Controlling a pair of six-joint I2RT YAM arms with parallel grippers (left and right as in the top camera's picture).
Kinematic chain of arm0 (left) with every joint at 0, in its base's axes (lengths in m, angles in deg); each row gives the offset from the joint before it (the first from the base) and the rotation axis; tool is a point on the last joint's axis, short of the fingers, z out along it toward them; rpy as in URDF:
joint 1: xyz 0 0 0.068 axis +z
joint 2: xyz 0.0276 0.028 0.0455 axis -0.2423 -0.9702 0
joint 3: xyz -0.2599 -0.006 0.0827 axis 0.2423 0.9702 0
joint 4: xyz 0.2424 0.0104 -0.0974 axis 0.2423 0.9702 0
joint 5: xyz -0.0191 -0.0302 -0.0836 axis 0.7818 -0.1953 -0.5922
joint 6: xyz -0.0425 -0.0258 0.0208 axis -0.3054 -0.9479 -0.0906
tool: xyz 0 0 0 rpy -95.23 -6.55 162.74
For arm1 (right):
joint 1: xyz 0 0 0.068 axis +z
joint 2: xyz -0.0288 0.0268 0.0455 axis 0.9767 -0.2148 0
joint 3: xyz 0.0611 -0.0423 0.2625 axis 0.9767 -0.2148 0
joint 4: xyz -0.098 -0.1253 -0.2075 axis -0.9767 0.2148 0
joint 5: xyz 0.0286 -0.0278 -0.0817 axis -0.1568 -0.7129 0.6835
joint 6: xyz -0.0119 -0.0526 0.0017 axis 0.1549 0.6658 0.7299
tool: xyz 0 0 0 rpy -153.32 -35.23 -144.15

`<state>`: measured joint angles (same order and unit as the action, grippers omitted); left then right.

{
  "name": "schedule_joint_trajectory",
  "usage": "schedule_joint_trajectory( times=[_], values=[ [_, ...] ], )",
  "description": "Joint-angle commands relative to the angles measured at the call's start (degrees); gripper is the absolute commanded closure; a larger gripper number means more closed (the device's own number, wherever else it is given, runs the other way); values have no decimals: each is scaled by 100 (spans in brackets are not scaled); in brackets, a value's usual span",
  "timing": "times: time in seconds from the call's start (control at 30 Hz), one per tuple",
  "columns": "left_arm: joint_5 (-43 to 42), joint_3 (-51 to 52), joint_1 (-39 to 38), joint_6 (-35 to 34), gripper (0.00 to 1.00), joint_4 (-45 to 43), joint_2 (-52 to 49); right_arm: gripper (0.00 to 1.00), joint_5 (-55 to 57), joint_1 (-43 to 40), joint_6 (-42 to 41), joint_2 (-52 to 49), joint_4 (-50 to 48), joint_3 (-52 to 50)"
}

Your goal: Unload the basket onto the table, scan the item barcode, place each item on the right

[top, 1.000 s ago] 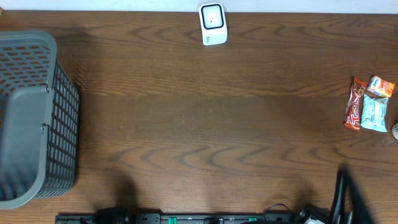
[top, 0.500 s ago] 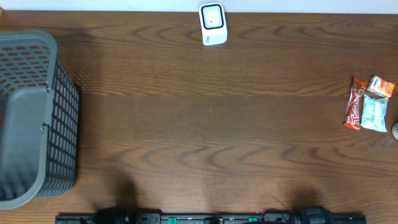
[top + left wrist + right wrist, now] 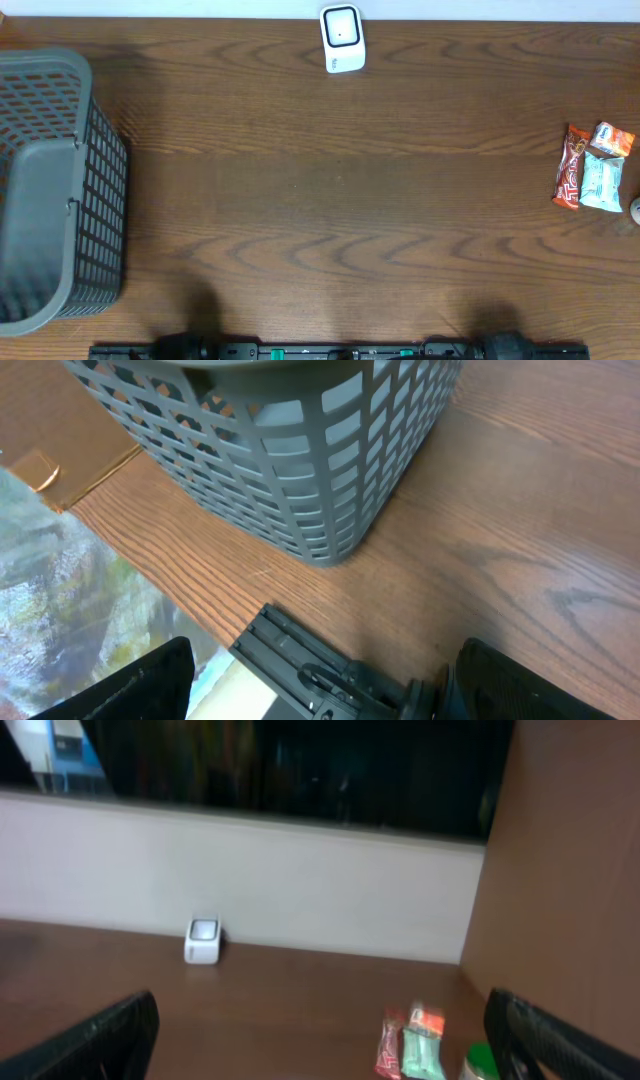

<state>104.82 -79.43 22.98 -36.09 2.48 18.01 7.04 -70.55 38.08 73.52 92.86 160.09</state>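
Snacks (image 3: 600, 182) at rt, well apart frm scanner (image 3: 342, 39)

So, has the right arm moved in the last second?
Yes: it pulled back past the table's near edge, out of overhead view, away from the snack packets.

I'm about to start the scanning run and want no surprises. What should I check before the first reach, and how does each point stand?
1. Right tool open and empty: ok.
2. Left tool open and empty: ok.
3. Snack packets lying free at the right of the table: ok.
4. Scanner unobstructed at the far edge: ok.
5. Barcode facing up on any packet: cannot tell.
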Motion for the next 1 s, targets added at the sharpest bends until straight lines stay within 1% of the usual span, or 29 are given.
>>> schedule_joint_trajectory(
  times=[0.0, 0.1, 0.17, 0.3, 0.47, 0.53, 0.63, 0.73, 0.83, 0.87, 0.97],
  values=[
    [57, -2, 20, 7, 16, 446, -2, 1, -2, 15, 219, 632, -852, -1147],
    [57, -2, 20, 7, 16, 446, -2, 1, -192, -7, 376, 1008, -1939, -2267],
    [57, -2, 20, 7, 16, 446, -2, 1, -310, -22, 374, 975, -2498, -2861],
    [57, -2, 20, 7, 16, 446, -2, 1, -846, -9, 376, 994, -4109, -4382],
    [57, -2, 20, 7, 16, 446, -2, 1, -1137, -11, 372, 997, -5910, -6238],
    [57, -2, 20, 7, 16, 446, -2, 1, -1228, -11, 369, 999, -6391, -6863],
    [57, -2, 20, 7, 16, 446, -2, 1, -1259, -20, 334, 999, -7130, -7788],
    [57, -2, 20, 7, 16, 446, -2, 1, -1252, -26, 157, 1003, -8140, -8714],
    [57, -2, 20, 7, 16, 446, -2, 1, -1246, -26, -39, 1003, -9237, -9490],
    [57, -2, 20, 7, 16, 446, -2, 1, -1163, -31, -39, 1003, -9919, -10013],
    [57, -2, 20, 7, 16, 446, -2, 1, -918, -33, -247, 1003, -10343, -10504]
  ],
)
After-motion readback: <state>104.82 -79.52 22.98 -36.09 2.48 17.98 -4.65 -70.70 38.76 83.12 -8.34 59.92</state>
